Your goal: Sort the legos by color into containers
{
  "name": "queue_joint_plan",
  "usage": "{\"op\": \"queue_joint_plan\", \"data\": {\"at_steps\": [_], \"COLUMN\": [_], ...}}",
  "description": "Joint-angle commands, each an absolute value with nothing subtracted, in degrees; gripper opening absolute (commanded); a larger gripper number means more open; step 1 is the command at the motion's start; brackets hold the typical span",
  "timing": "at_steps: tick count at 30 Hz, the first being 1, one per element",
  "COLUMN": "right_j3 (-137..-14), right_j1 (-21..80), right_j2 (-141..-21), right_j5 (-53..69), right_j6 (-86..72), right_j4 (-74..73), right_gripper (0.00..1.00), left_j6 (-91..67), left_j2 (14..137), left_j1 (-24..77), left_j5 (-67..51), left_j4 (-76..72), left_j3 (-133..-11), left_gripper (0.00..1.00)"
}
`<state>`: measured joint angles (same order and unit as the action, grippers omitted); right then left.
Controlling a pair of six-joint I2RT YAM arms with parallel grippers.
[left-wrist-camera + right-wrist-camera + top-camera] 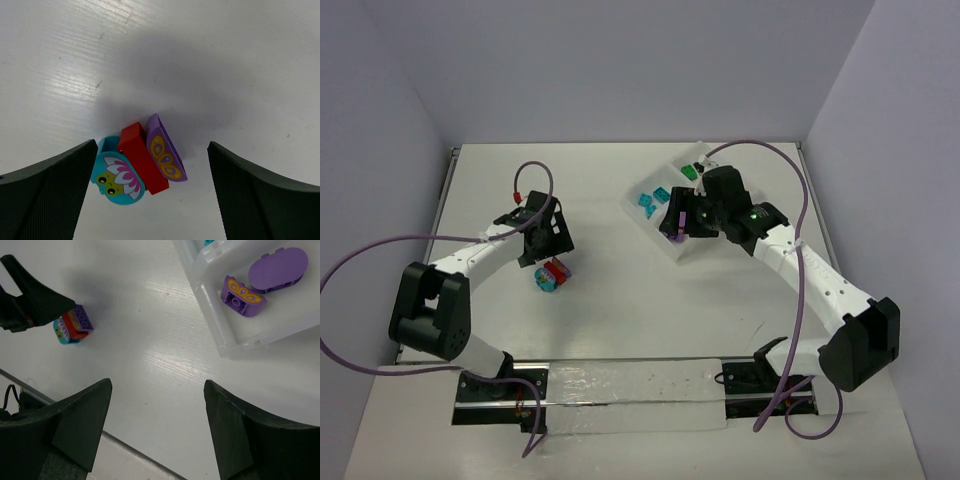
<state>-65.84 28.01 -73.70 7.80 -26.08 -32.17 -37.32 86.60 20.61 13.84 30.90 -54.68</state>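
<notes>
A clump of three legos lies on the table: a teal brick [117,176] with a flower print, a red brick [142,157] and a purple brick [166,150] with a butterfly print. It shows in the top view [552,275] and in the right wrist view [73,325]. My left gripper [150,205] is open, just above the clump, a finger on each side, not touching. My right gripper [157,432] is open and empty, over the table by the clear tray [210,325]. Two purple legos [243,295] lie in its near compartment.
The tray [660,178] stands at the back right, with teal legos [649,203] and a green one [690,172] in other compartments. A white strip [630,395] lies along the table's near edge between the arm bases.
</notes>
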Motion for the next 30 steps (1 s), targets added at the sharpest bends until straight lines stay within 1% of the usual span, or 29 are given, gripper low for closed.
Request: {"op": "queue_joint_plan", "data": {"at_steps": [1,10,15,19,22,26,30], "right_j3": [-65.0,-64.0,-63.2,-62.8,-62.2,-61.9,-61.6], "right_j1": [29.0,29.1,29.1,29.1,29.1,29.1,29.1], "right_j2": [-71.0,-71.6,-71.0,-70.6,-70.2,-69.7,-69.6], "right_j5": [8.5,8.8,8.4,7.3,7.4,7.9,8.3], "right_j6": [-25.6,-25.7,-25.6,-25.0,-24.9,-25.0,-24.9], "right_j4": [-28.7,-27.2,-27.1,-27.9,-27.6,-27.3,-27.1], "right_gripper": [0.82,0.82,0.82,0.82,0.82,0.82,0.82], "left_j6": [-37.7,-38.5,-41.3,-45.9,-48.3,-50.8,-50.0], "left_j2": [88.4,91.8,90.0,85.4,83.1,80.3,79.0], "left_j1": [19.1,17.9,18.5,21.7,25.2,26.8,27.8], "left_j5": [16.3,8.1,4.2,2.6,5.9,11.9,14.7], "left_j4": [25.4,21.6,19.6,19.1,21.9,26.7,29.5], "left_j3": [-54.4,-52.9,-49.0,-45.0,-44.8,-45.1,-45.5], "left_gripper": [0.99,0.99,0.99,0.99,0.99,0.99,0.99]}}
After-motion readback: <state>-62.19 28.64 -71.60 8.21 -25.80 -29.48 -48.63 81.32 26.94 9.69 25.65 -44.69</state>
